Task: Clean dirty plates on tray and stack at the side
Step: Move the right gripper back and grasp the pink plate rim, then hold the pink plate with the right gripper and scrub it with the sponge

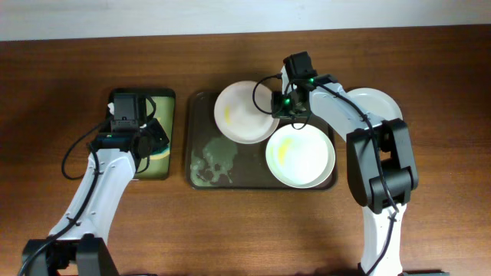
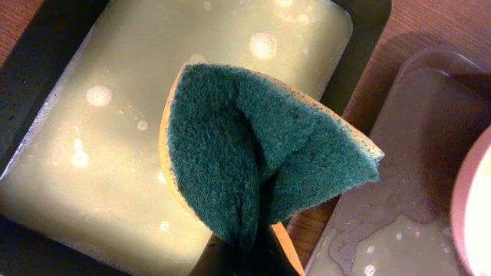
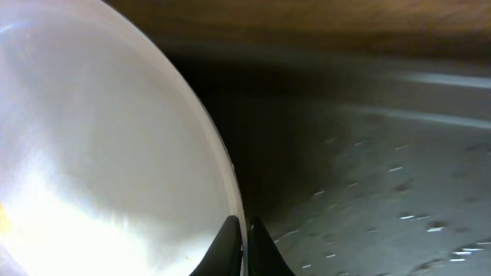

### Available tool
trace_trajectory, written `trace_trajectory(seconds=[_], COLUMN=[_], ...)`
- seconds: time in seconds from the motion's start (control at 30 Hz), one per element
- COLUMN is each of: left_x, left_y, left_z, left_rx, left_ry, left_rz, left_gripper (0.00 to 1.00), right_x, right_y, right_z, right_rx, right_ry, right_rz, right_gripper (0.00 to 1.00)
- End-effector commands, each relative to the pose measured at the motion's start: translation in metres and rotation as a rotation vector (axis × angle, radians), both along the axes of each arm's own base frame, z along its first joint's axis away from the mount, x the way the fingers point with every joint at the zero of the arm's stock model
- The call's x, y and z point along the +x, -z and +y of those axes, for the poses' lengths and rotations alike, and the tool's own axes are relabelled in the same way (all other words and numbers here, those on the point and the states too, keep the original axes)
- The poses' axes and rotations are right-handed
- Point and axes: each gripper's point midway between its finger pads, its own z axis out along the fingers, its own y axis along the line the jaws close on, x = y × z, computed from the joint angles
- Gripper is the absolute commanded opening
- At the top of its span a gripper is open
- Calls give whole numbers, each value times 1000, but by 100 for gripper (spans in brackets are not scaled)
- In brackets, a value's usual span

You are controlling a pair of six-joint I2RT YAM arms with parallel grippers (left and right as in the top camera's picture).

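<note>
- The right gripper (image 3: 243, 230) pinched the rim of a smeared white round plate (image 1: 244, 113) on the dark brown rectangular tray (image 1: 189, 146).
- The left gripper (image 2: 257, 249) clamped a folded green sponge (image 2: 261, 153), left of that tray.
- A second smeared plate (image 1: 301, 157) shared the tray; a third plate (image 1: 381, 98), on the table (image 1: 445, 46) to its right, looked done.

The right gripper (image 1: 285, 103) has its jaws at the rim of a yellow-smeared plate (image 1: 242, 115) on the brown tray (image 1: 201, 157). A second plate (image 1: 300, 156) lies just beside them. A third plate (image 1: 376, 102) rests to the right of them, off the tray.
</note>
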Motion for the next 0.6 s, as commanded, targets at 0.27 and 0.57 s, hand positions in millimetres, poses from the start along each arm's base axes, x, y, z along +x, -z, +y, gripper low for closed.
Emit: trace_trajectory(seconds=[0.27, 0.57], left_x=[-1, 4], left_y=[4, 23], left_z=[-29, -91], left_rx=[-57, -137], left_ry=[119, 135], left_rz=[10, 20], left_gripper=[0, 0], right_x=[-84, -69], right_y=[19, 23], right_z=[64, 38], right_rx=[-51, -169], right_ry=[-218, -47], right_rz=[198, 170], right_gripper=[4, 4])
